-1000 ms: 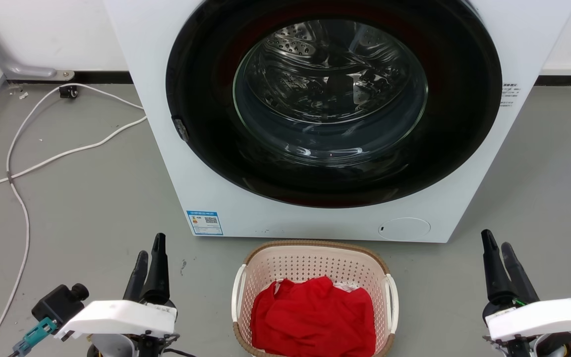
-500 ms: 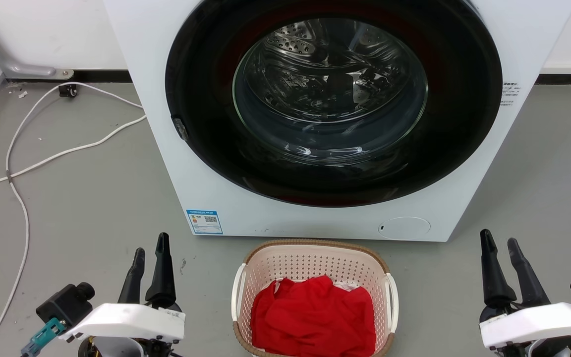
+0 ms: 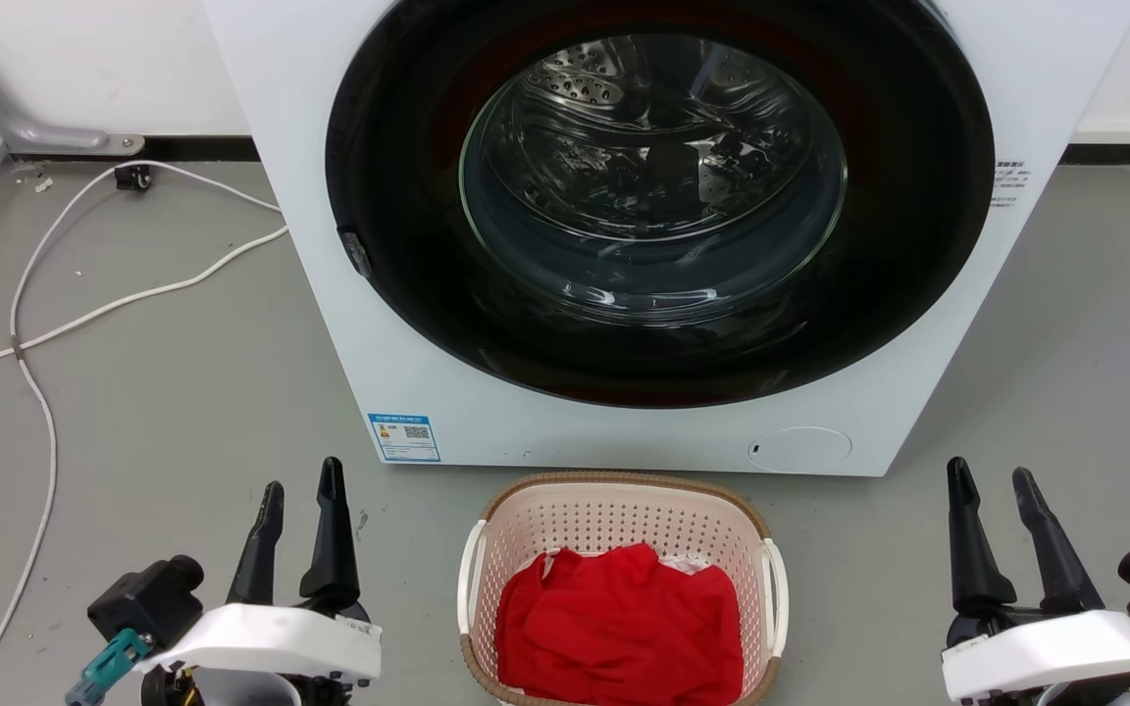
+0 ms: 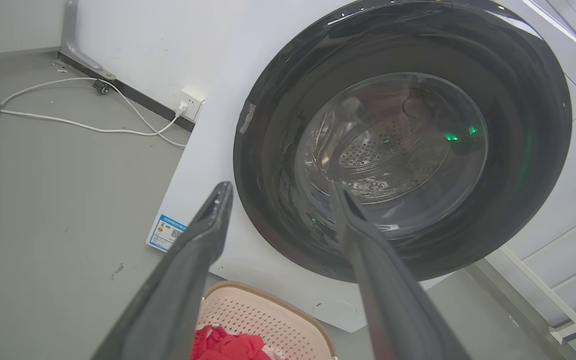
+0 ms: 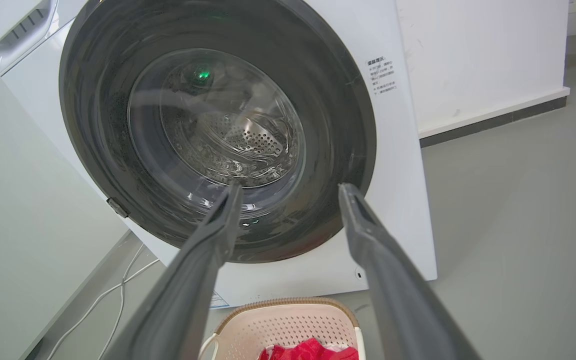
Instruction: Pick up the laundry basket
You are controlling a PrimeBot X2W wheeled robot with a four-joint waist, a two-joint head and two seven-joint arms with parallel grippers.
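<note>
As wide as a second ago, the left gripper (image 3: 301, 476) and right gripper (image 3: 987, 469) stand parted and empty, flanking the laundry basket (image 3: 624, 482), well apart from it. That basket sits on the floor (image 3: 182, 392) just before the washing machine (image 3: 447, 392); red cloth (image 3: 619, 628) lies inside.

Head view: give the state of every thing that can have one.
washing machine door: shut.
laundry basket: upright on the floor, ungripped, holding cloth.
red cloth: crumpled inside the laundry basket.
left gripper: open, empty.
right gripper: open, empty.
white cable: loose on the floor, plugged in.
</note>
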